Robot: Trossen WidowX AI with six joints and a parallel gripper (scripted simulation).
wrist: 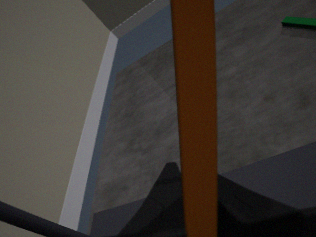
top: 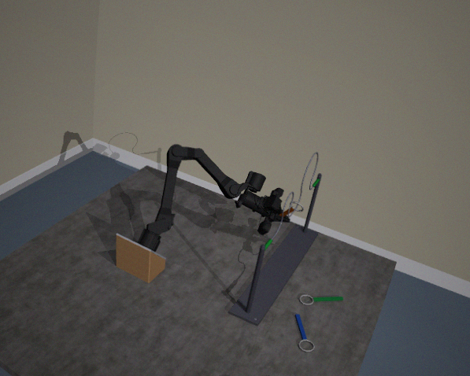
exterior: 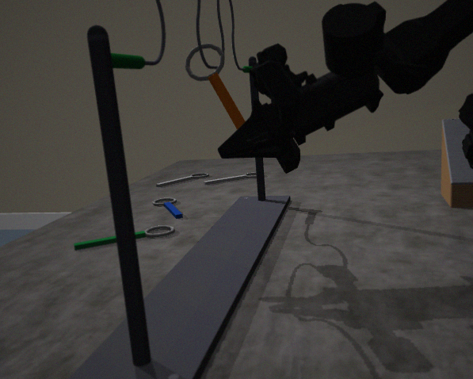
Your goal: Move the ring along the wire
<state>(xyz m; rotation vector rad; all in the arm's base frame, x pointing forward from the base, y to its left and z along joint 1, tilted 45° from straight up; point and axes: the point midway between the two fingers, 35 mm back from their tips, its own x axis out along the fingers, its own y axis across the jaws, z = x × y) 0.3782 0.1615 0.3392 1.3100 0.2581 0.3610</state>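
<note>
My gripper (top: 285, 219) (exterior: 225, 152) is shut on the orange handle (top: 286, 212) (exterior: 226, 99) (wrist: 197, 99), below the ring. The handle slants up from the fingers to the ring (top: 302, 207) (exterior: 187, 62). The grey wire (top: 302, 178) (exterior: 163, 32) has a low bend in its middle, inside the ring's outline in the exterior view; whether they touch cannot be told. One green part (top: 316, 182) (exterior: 127, 61) joins the far post (top: 311, 206) (exterior: 118, 183). The other green part (top: 268, 244) (exterior: 247, 69) joins the near post (top: 255, 278) (exterior: 260, 175).
A base plate (top: 283, 258) (exterior: 211, 277) carries both posts. A green-handled ring tool (top: 328, 299) (exterior: 93, 242) and a blue-handled one (top: 301, 326) (exterior: 173, 209) lie beyond it. Two grey ring tools (exterior: 175, 181) (exterior: 226, 179) lie further off. An orange-brown block (top: 131, 258) is beside the arm's base.
</note>
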